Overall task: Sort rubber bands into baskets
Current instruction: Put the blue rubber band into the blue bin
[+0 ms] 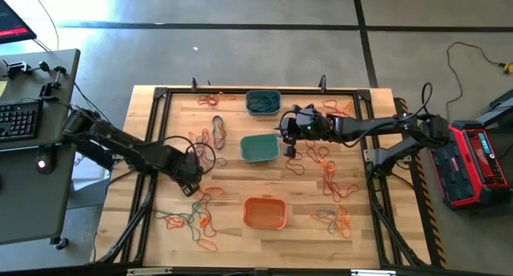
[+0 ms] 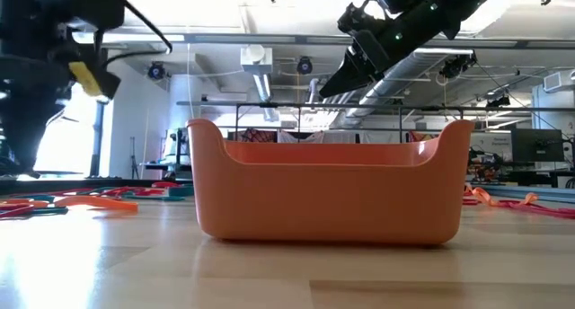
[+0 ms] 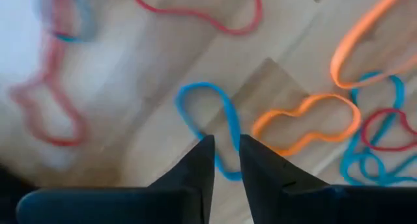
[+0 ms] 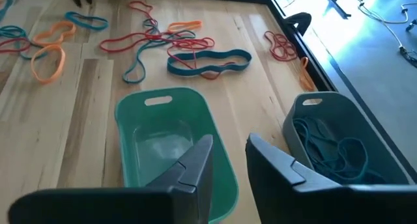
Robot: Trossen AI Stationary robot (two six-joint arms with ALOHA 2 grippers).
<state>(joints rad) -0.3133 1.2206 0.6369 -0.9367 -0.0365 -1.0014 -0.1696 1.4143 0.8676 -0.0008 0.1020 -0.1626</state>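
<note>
Many orange, red and blue-teal rubber bands lie loose over the wooden table. Down its middle stand three baskets: grey-blue at the far side, teal-green in the centre, orange nearest. My left gripper points down over the left-hand bands, narrowly open. Its fingertips straddle one strand of a blue band that lies flat on the wood. My right gripper hangs open and empty above the teal-green basket, slanting down from the table's right. My left gripper comes from above with a fingertip on either side of the blue band's strand. I cannot tell whether they touch it. The band lies slack on the table.
The grey-blue basket holds several teal bands. A black metal frame runs round the table top. In the low view the orange basket fills the foreground. A desk with a keyboard stands left of the table, and a red case right of it.
</note>
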